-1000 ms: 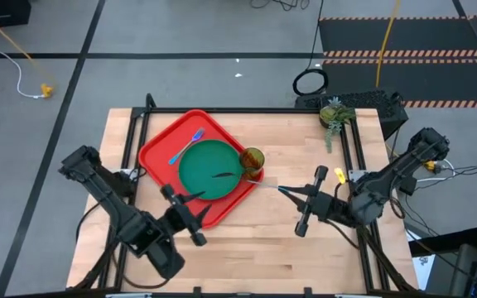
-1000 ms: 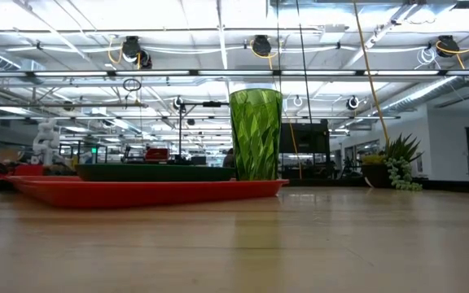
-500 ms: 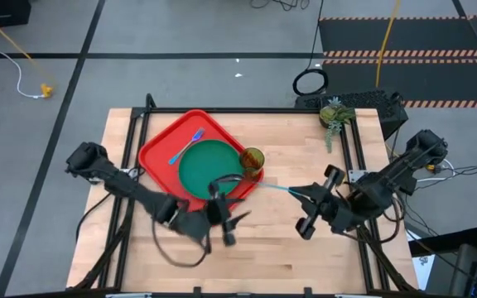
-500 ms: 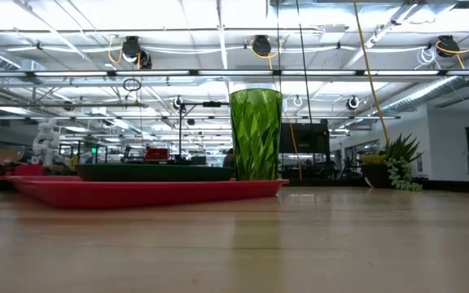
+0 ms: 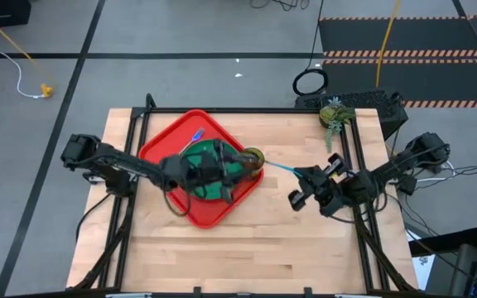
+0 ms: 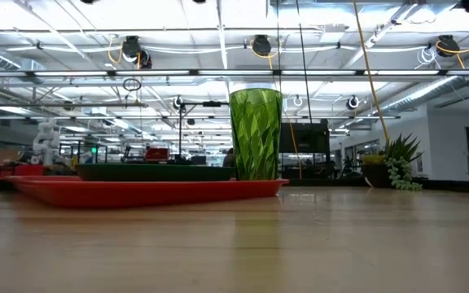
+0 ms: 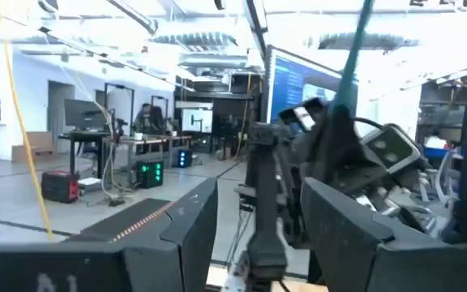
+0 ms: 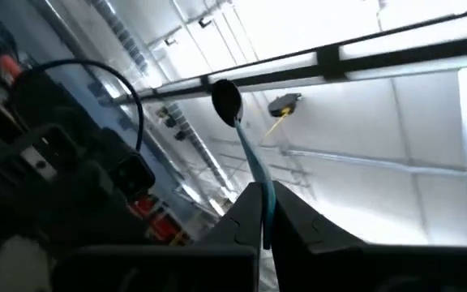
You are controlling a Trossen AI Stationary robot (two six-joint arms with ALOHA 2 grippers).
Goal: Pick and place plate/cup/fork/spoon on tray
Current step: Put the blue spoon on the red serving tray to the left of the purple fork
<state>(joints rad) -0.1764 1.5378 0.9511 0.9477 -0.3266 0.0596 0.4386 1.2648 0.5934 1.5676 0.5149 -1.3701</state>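
The red tray (image 5: 190, 211) lies on the table's left half, and its rim shows in the low view (image 6: 145, 192). On it rest the dark-green plate (image 5: 190, 157), the light-blue fork (image 5: 191, 141) and, at its right corner, the upright green cup (image 5: 252, 156) (image 6: 256, 134). My left gripper (image 5: 235, 165) hovers open over the plate's right part and hides much of it; its fingers (image 7: 189, 235) stand apart and empty. My right gripper (image 5: 300, 174) is just right of the cup, shut on the spoon (image 5: 278, 167). My right gripper pinches the spoon's light-blue handle (image 8: 263, 212) between its two fingers, near the handle's free end. The fingers come from the table's right and lie along the spoon. The spoon is lifted clear, its dark bowl (image 8: 227, 101) sticking out ahead toward the cup.
A small potted plant (image 5: 333, 116) stands at the table's far right and shows in the low view (image 6: 397, 163). Bare wood lies along the near half of the table (image 5: 255, 248). A black frame rail (image 5: 354, 157) runs along the right side.
My left gripper has swung from the tray's near corner toward the table's right and then toward the far edge, ending over the plate. My right gripper has carried the spoon toward the far edge, and a little to the right.
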